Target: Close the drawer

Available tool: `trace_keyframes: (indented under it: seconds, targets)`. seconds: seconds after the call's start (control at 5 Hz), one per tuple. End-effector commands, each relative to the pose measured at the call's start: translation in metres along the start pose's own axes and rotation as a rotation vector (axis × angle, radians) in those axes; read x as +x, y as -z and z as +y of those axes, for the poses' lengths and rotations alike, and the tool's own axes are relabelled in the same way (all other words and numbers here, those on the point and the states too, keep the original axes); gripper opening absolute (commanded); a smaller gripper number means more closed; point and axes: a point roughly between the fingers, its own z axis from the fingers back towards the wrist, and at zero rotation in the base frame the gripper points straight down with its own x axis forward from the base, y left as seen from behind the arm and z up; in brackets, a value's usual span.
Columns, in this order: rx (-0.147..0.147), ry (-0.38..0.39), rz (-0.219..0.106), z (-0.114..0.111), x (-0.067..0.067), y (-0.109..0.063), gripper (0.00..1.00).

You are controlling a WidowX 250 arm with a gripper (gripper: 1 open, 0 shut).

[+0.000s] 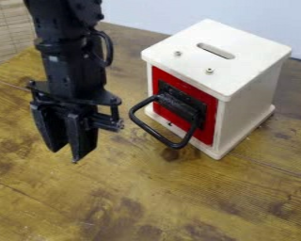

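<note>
A white box (pixel 229 56) with a red front (pixel 191 102) stands on the wooden table at the right. Its dark drawer (pixel 181 102) sits in the red face, and its black loop handle (pixel 160 122) sticks out toward the left. I cannot tell how far the drawer is out. My black gripper (pixel 65 149) hangs pointing down to the left of the handle, apart from it. Its fingers (pixel 48 132) stand slightly apart and hold nothing.
The wooden table (pixel 166 202) stretches in front of and left of the box. A woven blind or mat (pixel 12 28) shows at the far left edge. A white wall lies behind the box.
</note>
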Motion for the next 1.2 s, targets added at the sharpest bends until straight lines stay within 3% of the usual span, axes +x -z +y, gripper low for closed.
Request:
trace_keyframes:
  seconds: [0.0,0.6,0.8,1.0]
  targets:
    - [0.032,0.000,-0.081,-0.001,0.002,-0.028,0.00]
    - [0.126,0.021,-0.081,-0.012,0.003,-0.022,0.00]
    - [0.139,0.015,-0.087,-0.010,0.006,-0.013,0.00]
    - [0.119,-0.013,-0.097,-0.001,0.010,-0.007,0.00]
